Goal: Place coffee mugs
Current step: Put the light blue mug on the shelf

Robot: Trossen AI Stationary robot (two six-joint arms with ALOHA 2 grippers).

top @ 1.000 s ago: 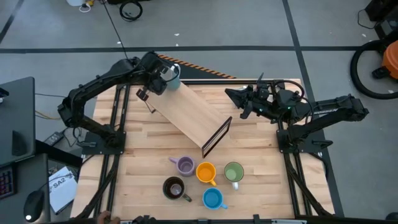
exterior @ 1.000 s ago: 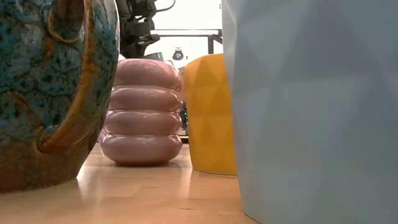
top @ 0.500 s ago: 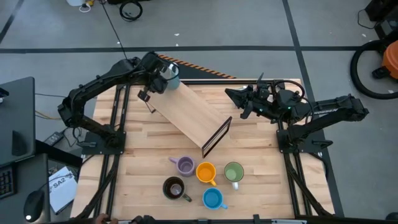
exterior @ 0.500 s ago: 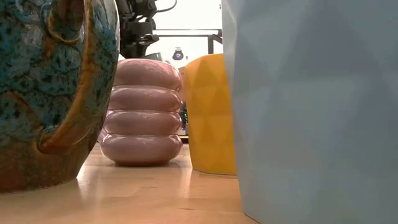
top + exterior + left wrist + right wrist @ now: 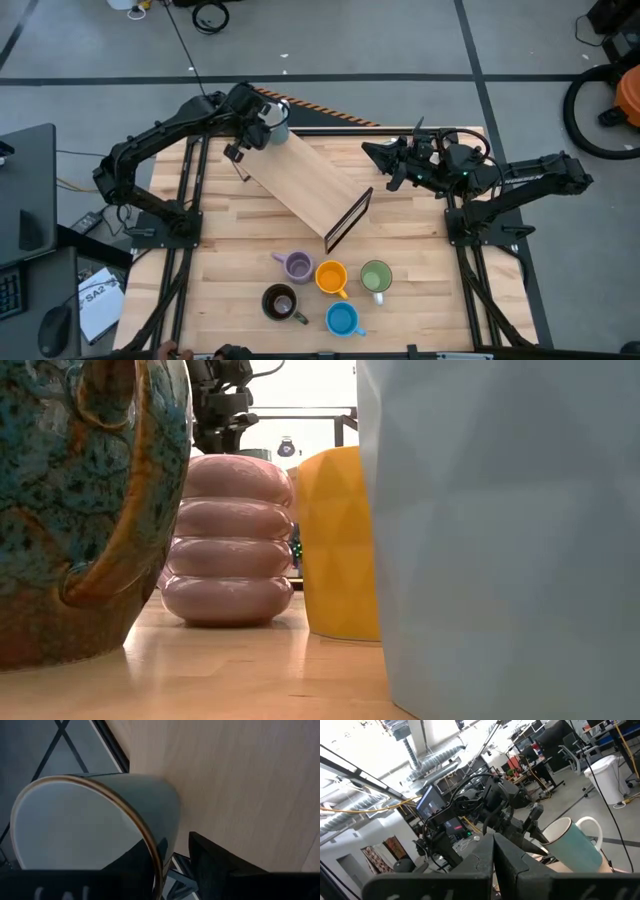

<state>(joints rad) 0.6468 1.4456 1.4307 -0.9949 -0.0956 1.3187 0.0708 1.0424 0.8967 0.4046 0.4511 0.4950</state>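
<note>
My left gripper is at the table's far-left, part open around the rim of a pale blue-green mug with a white inside and a white handle. The mug is over the far end of a slanting wooden board. My right gripper hovers shut over the table's far-right, pointing at the board and touching nothing. Five mugs stand on their bases near the front edge: lilac, orange, green, dark brown and blue. My left gripper is letting go of the mug's rim, with one finger inside the mug and the other finger outside the wall. The mug is upright, its mouth toward the gripper. Whether its base touches the board I cannot tell.
The board leans on a dark frame at its near end and takes up the table's middle. The low view is filled by the brown mug, the ribbed lilac mug, the orange mug and a pale mug.
</note>
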